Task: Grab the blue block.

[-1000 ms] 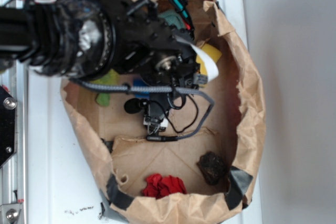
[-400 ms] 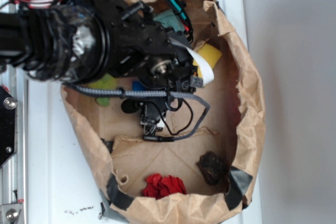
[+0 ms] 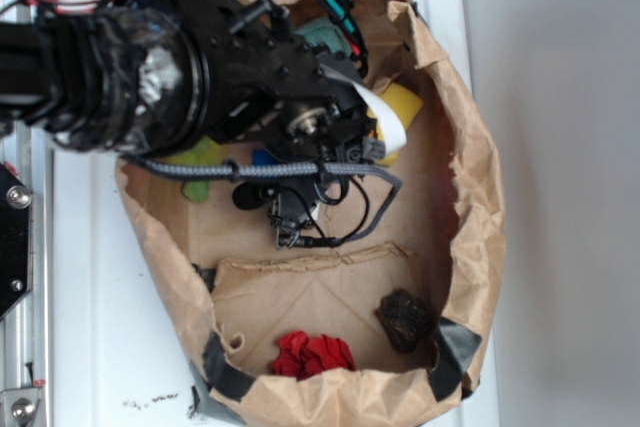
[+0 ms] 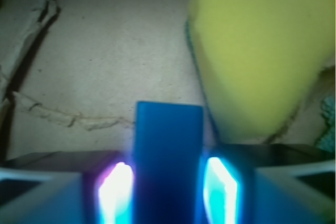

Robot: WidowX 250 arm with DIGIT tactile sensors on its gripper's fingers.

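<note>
Gripper (image 4: 169, 190) jaws clamped on block (image 4: 169, 150); sponge (image 4: 260, 51) just beside it, on the bag (image 3: 480, 207) floor.

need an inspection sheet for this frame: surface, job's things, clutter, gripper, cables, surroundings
Surface: brown paper bag lying open on a white tabletop, taped at the lower corners, creased floor.
Job's things: blue block stands between the jaws in the wrist view; only a sliver shows from outside.
Clutter: yellow sponge just beside the block, green piece, teal cloth, red crumpled cloth, dark lump.
Gripper: gripper down in the bag, jaws either side of the block; contact cannot be told.
Cables: grey braided cable and thin black wires hang under the wrist.
Surroundings: metal rail along the left edge.
</note>
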